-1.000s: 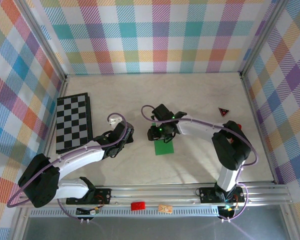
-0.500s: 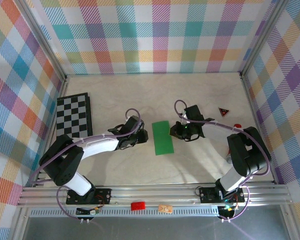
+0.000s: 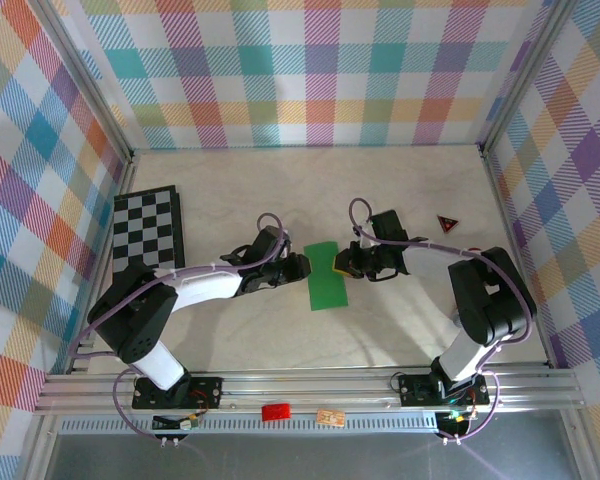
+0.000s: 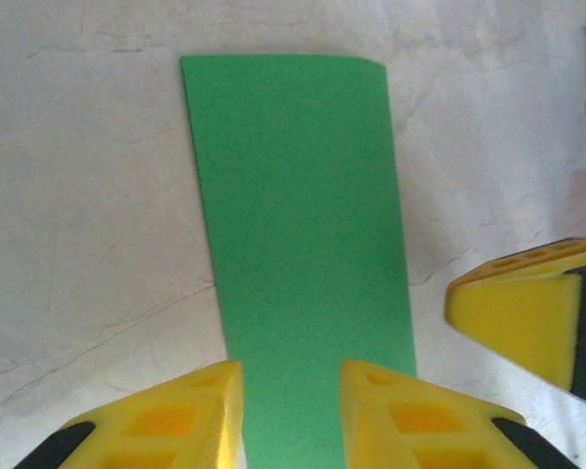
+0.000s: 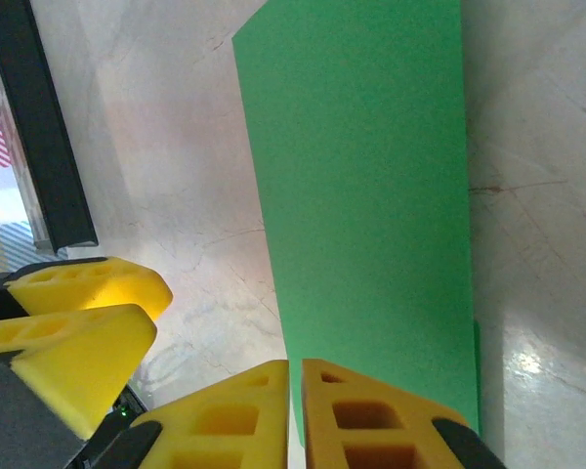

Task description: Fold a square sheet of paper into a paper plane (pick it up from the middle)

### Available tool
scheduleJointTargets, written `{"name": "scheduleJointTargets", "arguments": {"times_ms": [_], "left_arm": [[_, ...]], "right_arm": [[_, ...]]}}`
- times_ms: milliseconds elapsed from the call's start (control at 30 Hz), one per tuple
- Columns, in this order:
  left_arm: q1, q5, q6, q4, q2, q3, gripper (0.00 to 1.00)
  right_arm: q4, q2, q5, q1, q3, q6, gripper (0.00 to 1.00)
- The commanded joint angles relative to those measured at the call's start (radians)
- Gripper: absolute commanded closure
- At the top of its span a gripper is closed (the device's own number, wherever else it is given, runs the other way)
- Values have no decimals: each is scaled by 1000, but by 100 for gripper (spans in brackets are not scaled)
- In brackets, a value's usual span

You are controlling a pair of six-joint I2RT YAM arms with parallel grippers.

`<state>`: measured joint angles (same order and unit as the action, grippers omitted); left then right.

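Top external showed the square sheet of paper (image 3: 324, 275) lying flat as a narrow green strip, apparently already folded in half. The chessboard (image 3: 147, 243) lay well off to its left. The left gripper (image 3: 298, 266) sat at the sheet's left long edge and the right gripper (image 3: 344, 262) at its right long edge, both toward the far half of the strip.

On the left wrist camera the yellow fingers (image 4: 176, 410) stood slightly apart, with green showing in the gap between them. On the right wrist camera the fingers (image 5: 371, 410) were pressed together at the sheet's edge. Whether they had nipped the paper could not be told.

The step in hand looked like taking hold of the strip for the next crease. Thin paper on a smooth top would probably skate away from a push. So one gripper should pin the sheet while the other worked a fingertip under a single edge, kept low and close to the fold line so the layers stayed square.

Half a second before, the left gripper had stood off from the sheet's left edge and the right one a little clear of the right edge. Both had since closed in. The sheet had not shifted.
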<state>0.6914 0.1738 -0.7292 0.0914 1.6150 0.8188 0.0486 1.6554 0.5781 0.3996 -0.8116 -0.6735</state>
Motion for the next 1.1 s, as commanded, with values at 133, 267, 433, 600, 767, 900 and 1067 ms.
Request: {"name": "scheduleJointTargets", "arguments": {"times_ms": [133, 267, 433, 600, 767, 900, 1067], "left_arm": [[-45, 104, -76, 99, 52, -30, 68], [-46, 120, -76, 99, 71, -26, 66], [-46, 143, -78, 108, 89, -24, 65], [-46, 139, -83, 111, 87, -29, 64], [-46, 162, -83, 117, 105, -22, 64], [-46, 172, -84, 120, 118, -16, 63], [-46, 199, -88, 135, 142, -7, 62]], "right_arm": [[-26, 40, 68, -10, -12, 6, 87], [-34, 52, 83, -11, -12, 3, 87], [-34, 52, 89, -11, -15, 3, 87], [-30, 54, 100, -11, -21, 6, 87], [-32, 60, 90, -13, -24, 8, 87], [-28, 86, 72, -17, -21, 9, 88], [-60, 136, 93, -43, -4, 1, 89]]}}
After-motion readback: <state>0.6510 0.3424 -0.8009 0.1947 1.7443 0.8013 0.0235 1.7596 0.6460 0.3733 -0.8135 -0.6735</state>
